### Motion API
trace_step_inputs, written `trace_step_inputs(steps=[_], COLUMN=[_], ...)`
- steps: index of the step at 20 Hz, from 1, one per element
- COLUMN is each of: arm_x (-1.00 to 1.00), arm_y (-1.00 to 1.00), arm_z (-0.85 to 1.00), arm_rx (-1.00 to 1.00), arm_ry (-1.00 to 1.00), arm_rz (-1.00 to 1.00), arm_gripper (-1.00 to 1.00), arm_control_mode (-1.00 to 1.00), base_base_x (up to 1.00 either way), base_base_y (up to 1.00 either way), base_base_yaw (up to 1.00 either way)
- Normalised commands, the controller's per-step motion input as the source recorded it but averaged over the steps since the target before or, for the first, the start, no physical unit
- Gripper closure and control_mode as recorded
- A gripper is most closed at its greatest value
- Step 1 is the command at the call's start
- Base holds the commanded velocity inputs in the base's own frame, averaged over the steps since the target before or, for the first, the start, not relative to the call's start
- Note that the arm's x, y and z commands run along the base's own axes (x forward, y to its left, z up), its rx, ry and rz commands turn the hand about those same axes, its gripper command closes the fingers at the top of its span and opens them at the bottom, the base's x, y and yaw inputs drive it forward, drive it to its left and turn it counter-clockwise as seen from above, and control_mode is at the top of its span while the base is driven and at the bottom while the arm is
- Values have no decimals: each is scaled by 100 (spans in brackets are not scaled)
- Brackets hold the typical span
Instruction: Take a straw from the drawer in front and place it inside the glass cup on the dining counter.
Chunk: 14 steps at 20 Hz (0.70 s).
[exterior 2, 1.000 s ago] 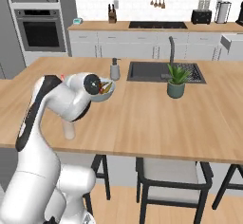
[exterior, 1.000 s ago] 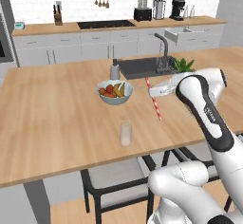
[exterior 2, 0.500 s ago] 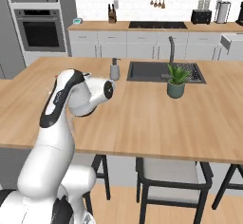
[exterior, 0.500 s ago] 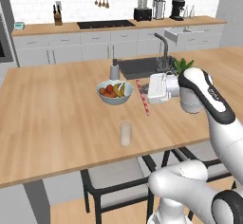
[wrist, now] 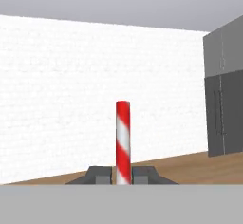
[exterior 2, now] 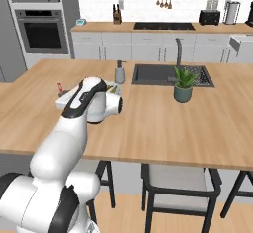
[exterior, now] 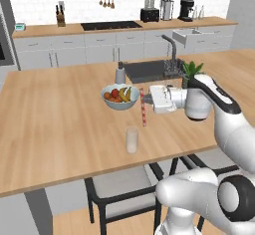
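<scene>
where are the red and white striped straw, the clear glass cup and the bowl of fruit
red and white striped straw [exterior: 143, 108], left base view, middle of its hanging shaft
clear glass cup [exterior: 132, 140], left base view, middle of its side wall
bowl of fruit [exterior: 119, 103], left base view, front of its pale outer wall

pincer [wrist: 123, 174]: clamped on thin red-and-white striped straw [wrist: 123, 137] | straw: upright toward 12 | white brick wall [wrist: 71, 99]: behind | grey cabinet [wrist: 224, 109]: at 3

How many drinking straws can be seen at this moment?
1. The straw, red and white striped, is held in the shut gripper above the dining counter, hanging beside the fruit bowl and beyond the glass cup. Others may be hidden elsewhere.
</scene>
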Motion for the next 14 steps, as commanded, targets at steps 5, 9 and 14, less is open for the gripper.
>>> trace_step_inputs(steps=[5, 9, 14], arm_x=[36, 40, 21], arm_y=[21, 26, 7], arm_z=[-21, -5, -27], arm_rx=[11, 0, -4], arm_ry=[10, 6, 2], arm_rz=[8, 1, 0], arm_gripper=[100, 100, 100], arm_control_mode=[-100, -100, -100], base_base_x=[0, 0, 0], base_base_y=[0, 0, 0], base_base_yaw=[0, 0, 0])
